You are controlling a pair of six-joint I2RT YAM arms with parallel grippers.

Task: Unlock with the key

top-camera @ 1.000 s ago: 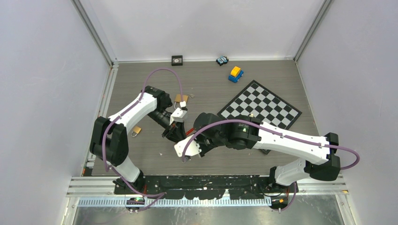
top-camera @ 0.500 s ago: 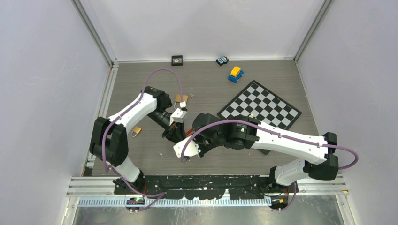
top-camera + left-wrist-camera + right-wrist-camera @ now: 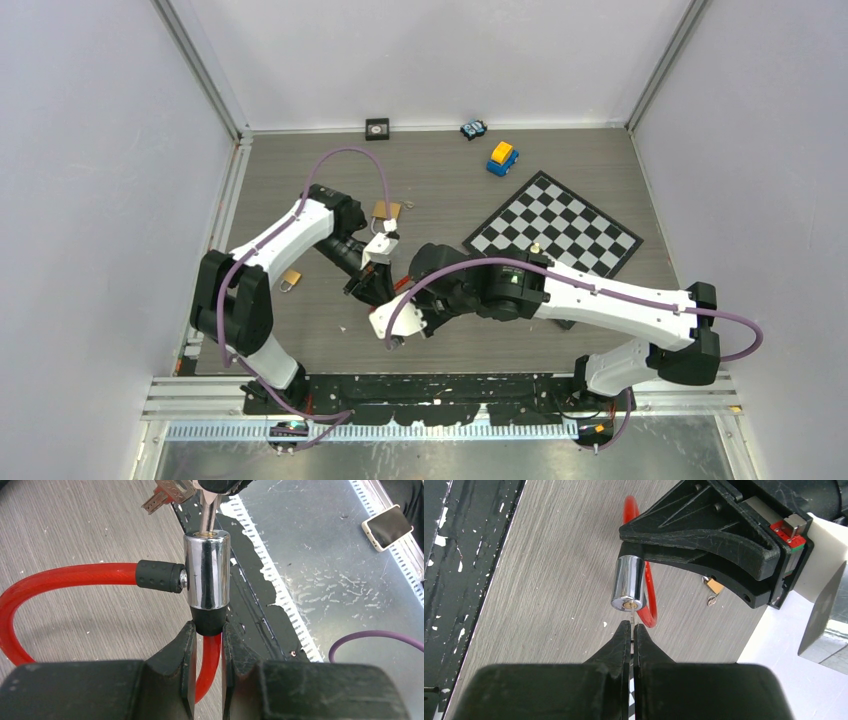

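While at the lock [image 3: 629, 582], right gripper [image 3: 632, 626] outstretched.

Polished, mirror-bright chrome on the lock barrel [image 3: 206, 570]. Glossy, translucent red plastic over the cable [image 3: 60, 577], ending in a matt black rubbery sleeve [image 3: 157, 576]. Bare silvery metal for the key [image 3: 207, 512]. Matt, faintly grainy black plastic on the left hand [image 3: 206, 635] and right hand [image 3: 632, 630]. Matt grey wood-grain across the counter [image 3: 75, 525].

left arm [image 3: 285, 232]: white shell, black joints | right arm [image 3: 620, 296]: same | cables [image 3: 350, 149]: purple | jaws: black
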